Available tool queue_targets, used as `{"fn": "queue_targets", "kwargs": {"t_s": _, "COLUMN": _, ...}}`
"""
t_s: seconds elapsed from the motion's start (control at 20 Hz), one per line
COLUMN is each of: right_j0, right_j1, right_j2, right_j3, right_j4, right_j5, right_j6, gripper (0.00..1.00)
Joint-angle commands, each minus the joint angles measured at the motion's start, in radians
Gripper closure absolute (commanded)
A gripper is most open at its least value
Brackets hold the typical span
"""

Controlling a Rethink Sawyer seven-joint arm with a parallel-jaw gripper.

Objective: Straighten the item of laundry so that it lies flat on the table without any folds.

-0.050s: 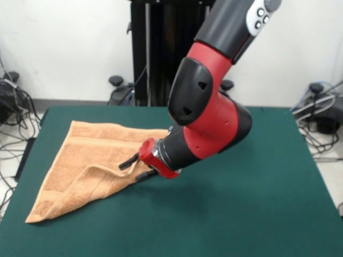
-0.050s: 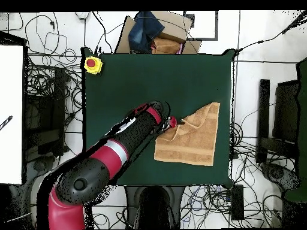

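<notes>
The item of laundry [image 1: 80, 160] is a peach-orange towel on the left part of the dark green table [image 1: 241, 214]. It lies skewed, and a flap is folded over along the edge nearest the arm, raising a ridge. My gripper [image 1: 136, 168] sits low at that folded edge, pointing at the towel. Its two black fingers [image 1: 128, 161] stand apart, one over the cloth and one beside the edge, so it is open. From overhead the towel [image 2: 192, 141] lies by the table's [image 2: 150, 78] right side, with the gripper [image 2: 174, 123] at its folded left corner.
A yellow box with a red button [image 2: 92, 64] sits on one table corner. A cardboard box with dark cloth [image 2: 159, 33] stands beyond the table's edge. Cables [image 2: 42, 78] cover the floor around it. The arm's red and black body [image 1: 209, 118] hangs over the middle of the table.
</notes>
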Motion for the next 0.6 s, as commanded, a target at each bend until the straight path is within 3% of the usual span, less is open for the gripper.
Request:
{"fn": "queue_targets", "kwargs": {"t_s": 0.05, "right_j0": -0.025, "right_j1": 0.033, "right_j2": 0.067, "right_j3": 0.004, "right_j4": -0.017, "right_j5": -0.054, "right_j6": 0.164, "gripper": 0.00}}
{"fn": "queue_targets", "kwargs": {"t_s": 0.3, "right_j0": -0.037, "right_j1": 0.101, "right_j2": 0.039, "right_j3": -0.064, "right_j4": -0.003, "right_j5": -0.050, "right_j6": 0.206, "gripper": 0.00}}
{"fn": "queue_targets", "kwargs": {"t_s": 0.6, "right_j0": -0.037, "right_j1": 0.087, "right_j2": 0.065, "right_j3": -0.026, "right_j4": -0.016, "right_j5": -0.058, "right_j6": 0.173, "gripper": 0.00}}
